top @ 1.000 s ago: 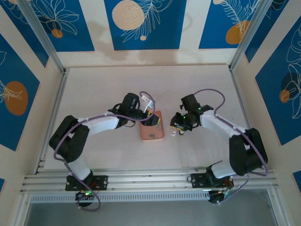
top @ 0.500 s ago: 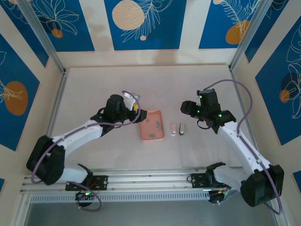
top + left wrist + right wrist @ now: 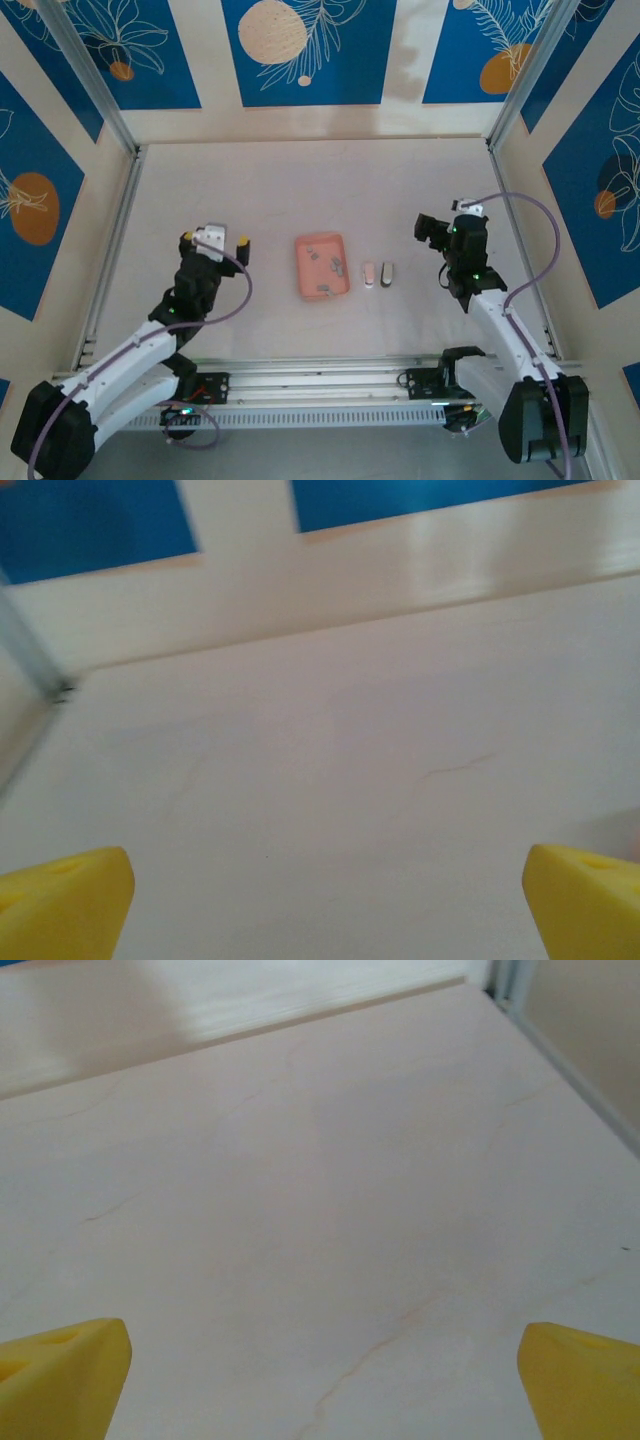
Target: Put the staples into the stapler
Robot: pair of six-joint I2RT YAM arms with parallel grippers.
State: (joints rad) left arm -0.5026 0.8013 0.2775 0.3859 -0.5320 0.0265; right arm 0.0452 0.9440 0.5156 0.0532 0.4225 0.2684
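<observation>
The salmon-pink tray [image 3: 304,270] lies at the table's middle with the staples [image 3: 331,264] as small grey clumps inside it. Just right of the tray lie two small pieces on the table, a pale pink one [image 3: 369,275] and a dark grey one [image 3: 387,273]; they look like the stapler, but they are too small to tell how it stands. My left gripper [image 3: 213,240] hovers well left of the tray, its yellow fingertips [image 3: 60,905] spread wide with nothing between them. Well right of the stapler, my right gripper [image 3: 452,228] is open and empty, yellow fingertips [image 3: 585,1380] far apart.
Aluminium rails [image 3: 320,380] run along the near edge by the arm bases. Blue-patterned walls [image 3: 310,50] close in the table at the back and sides. Both wrist views look across bare pale tabletop [image 3: 330,1190] toward the back wall.
Both arms have drawn back from the tray and stapler toward their own sides. Both grippers have opened wide, and the two small pieces now lie free on the table.
</observation>
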